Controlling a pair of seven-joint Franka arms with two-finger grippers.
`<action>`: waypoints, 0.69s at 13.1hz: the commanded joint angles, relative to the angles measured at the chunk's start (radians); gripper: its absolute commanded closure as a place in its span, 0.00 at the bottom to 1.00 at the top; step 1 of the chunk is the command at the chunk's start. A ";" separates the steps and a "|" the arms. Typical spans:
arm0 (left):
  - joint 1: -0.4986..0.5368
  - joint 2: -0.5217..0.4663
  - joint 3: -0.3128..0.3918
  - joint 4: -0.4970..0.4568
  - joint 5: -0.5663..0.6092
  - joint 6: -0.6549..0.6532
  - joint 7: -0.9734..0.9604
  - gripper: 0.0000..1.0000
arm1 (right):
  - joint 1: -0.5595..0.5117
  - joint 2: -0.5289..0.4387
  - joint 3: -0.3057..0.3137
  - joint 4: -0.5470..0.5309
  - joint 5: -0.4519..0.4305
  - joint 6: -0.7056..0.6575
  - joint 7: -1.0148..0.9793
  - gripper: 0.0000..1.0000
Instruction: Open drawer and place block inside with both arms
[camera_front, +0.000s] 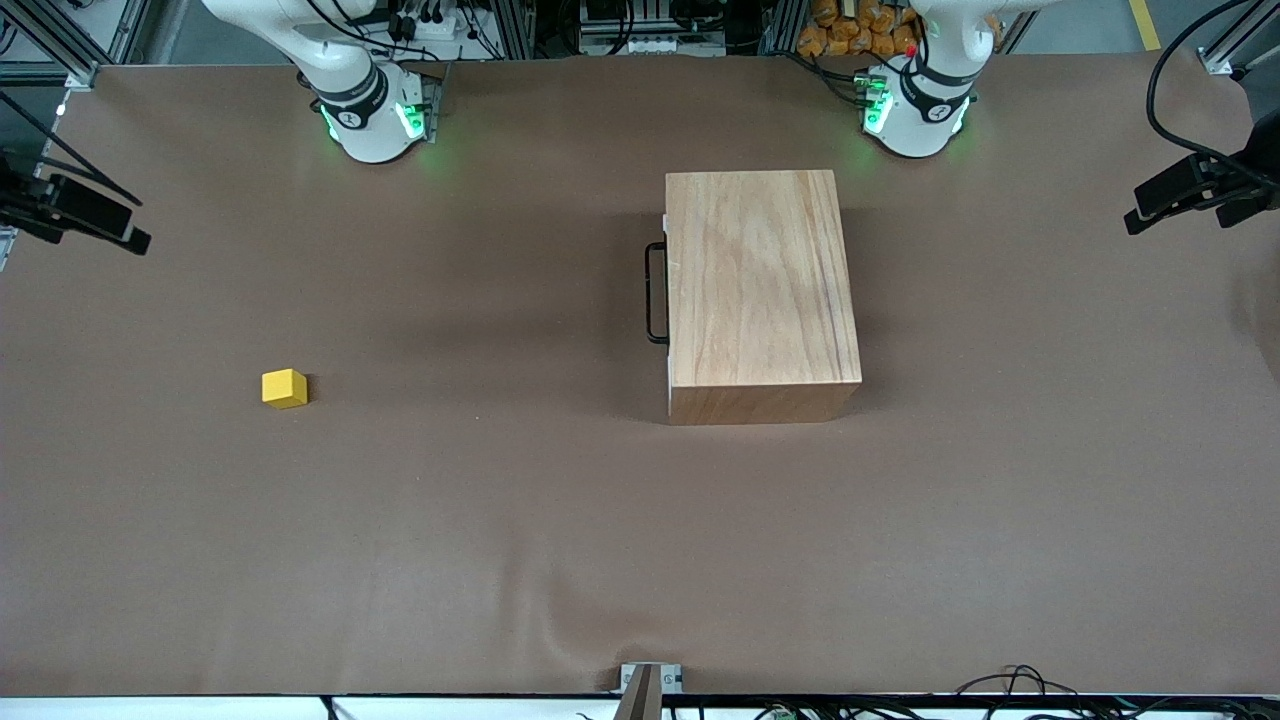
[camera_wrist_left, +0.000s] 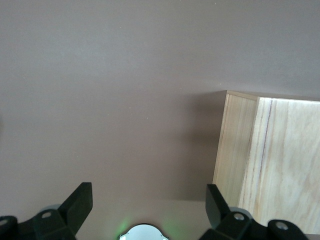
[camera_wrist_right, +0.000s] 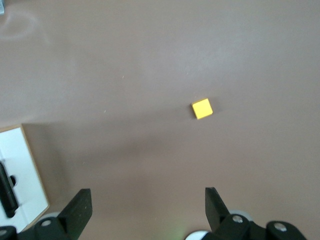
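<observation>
Drawer (camera_front: 667, 290) shut, only handle (camera_front: 655, 292) showing; left hand (camera_wrist_left: 149, 207) and right hand (camera_wrist_right: 147, 207) spread, empty, over counter (camera_front: 500, 500); block (camera_front: 285, 388) untouched.

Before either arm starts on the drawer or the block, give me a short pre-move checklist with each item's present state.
1. Drawer shut in the box, not yet opened: ok as a start.
2. Handle bare, nothing on or against it: ok.
3. Block alone on the table, toward the right arm's end, apart from the box: ok.
4. Right gripper jaws open, empty, over bare table with the block in its view: ok.
5. Left gripper jaws open, empty, beside the box: ok.
6. Whether the drawer slides freely: cannot tell.
</observation>
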 joint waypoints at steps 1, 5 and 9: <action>0.000 0.001 -0.010 0.012 0.002 -0.013 0.010 0.00 | -0.033 -0.179 0.030 -0.283 -0.040 0.143 -0.032 0.00; -0.009 0.001 -0.017 0.014 0.070 -0.013 0.016 0.00 | -0.039 -0.122 0.032 -0.132 -0.120 0.095 -0.050 0.00; -0.011 0.002 -0.022 0.014 0.058 -0.011 0.019 0.00 | -0.080 -0.121 0.085 -0.130 -0.139 0.093 -0.050 0.00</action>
